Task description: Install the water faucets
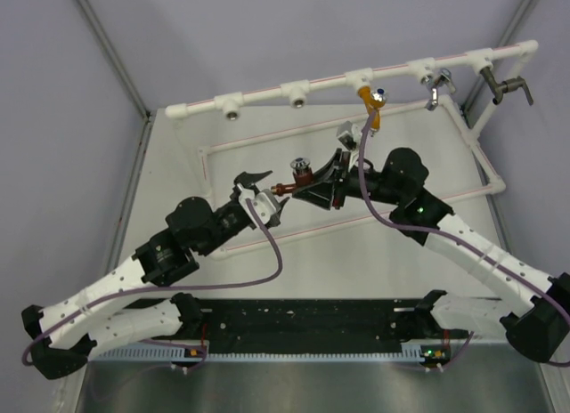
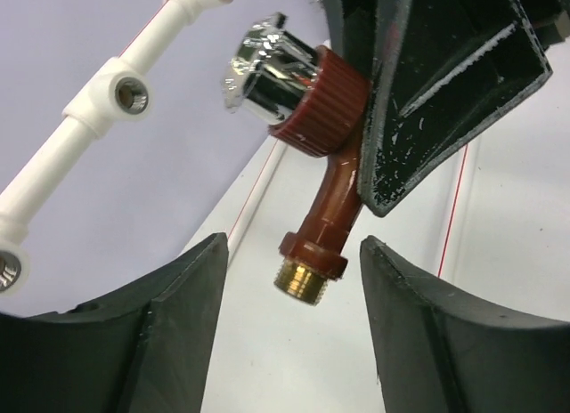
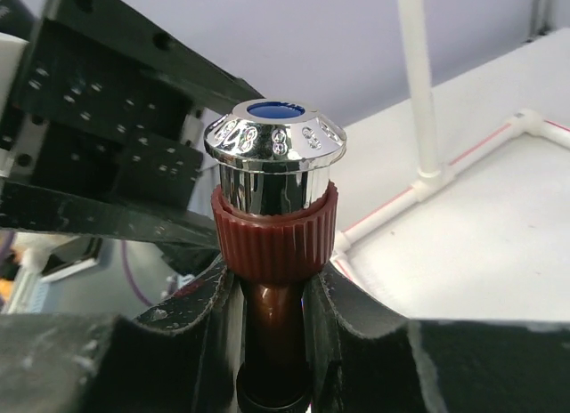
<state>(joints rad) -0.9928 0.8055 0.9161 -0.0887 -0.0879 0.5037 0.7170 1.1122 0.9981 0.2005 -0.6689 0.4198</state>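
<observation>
A reddish-brown faucet (image 1: 298,175) with a chrome knob is held above the table's middle by my right gripper (image 1: 313,183), which is shut on its body. In the right wrist view the jaws (image 3: 272,293) clamp the brown stem below the ribbed collar and chrome knob (image 3: 275,146). My left gripper (image 1: 264,196) is open, its fingers either side of the faucet's end. In the left wrist view the brass threaded end (image 2: 305,278) hangs between the open fingers (image 2: 178,315) without touching them. No white faucet shows.
The white pipe frame (image 1: 267,97) runs along the back with two empty tee sockets (image 1: 232,112) at left. A yellow faucet (image 1: 370,100), a silver one (image 1: 436,85) and a dark grey one (image 1: 509,85) sit in sockets further right. Pipe rails (image 1: 214,155) lie on the table.
</observation>
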